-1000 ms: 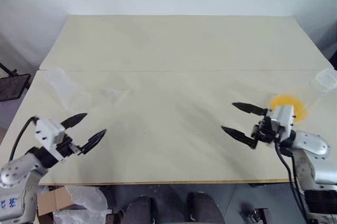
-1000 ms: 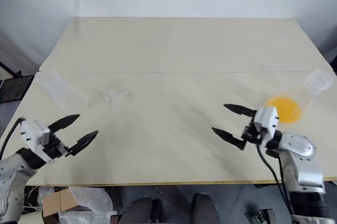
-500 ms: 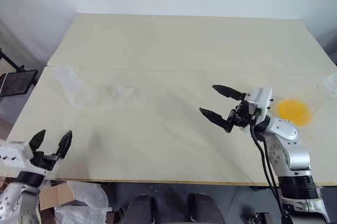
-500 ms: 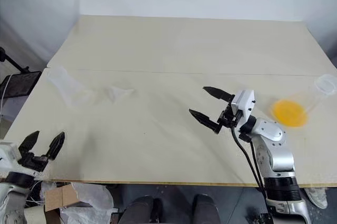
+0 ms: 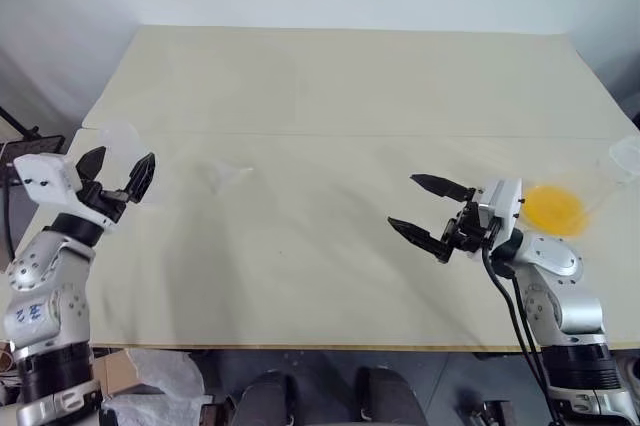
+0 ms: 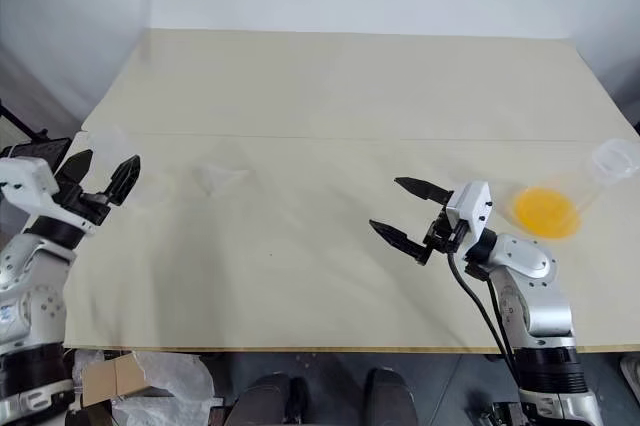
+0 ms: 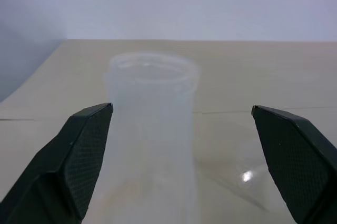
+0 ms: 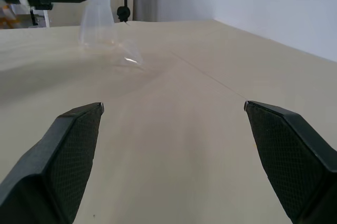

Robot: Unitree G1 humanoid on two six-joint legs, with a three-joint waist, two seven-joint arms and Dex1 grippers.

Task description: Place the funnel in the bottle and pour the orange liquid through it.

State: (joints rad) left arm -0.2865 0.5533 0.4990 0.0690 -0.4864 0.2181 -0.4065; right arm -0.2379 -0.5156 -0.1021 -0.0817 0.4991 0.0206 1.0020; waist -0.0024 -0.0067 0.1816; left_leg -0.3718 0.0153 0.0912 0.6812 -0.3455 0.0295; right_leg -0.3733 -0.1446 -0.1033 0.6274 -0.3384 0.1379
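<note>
Your left gripper stands with its two black fingers spread wide and nothing between them. It sits at the left edge of the table, just in front of the bottle, and it points forward, about level. In the left wrist view you see the bottle upright between the two open fingers, a little nearer to one of them, with no finger touching it (the glass is clear and seems empty).

Your right gripper is also wide open and holds nothing. Its forearm reaches in from the right side of the table, well apart from the bottle, and its fingers point across the table toward the bottle's side, above the surface.

You find the funnel lying on the table just to the right of the bottle, between the bottle and your right gripper, but much nearer to the bottle. The orange liquid is far from the bottle, at the right edge of the table, inside a large clear vessel that stands upright there, behind your right wrist.
</note>
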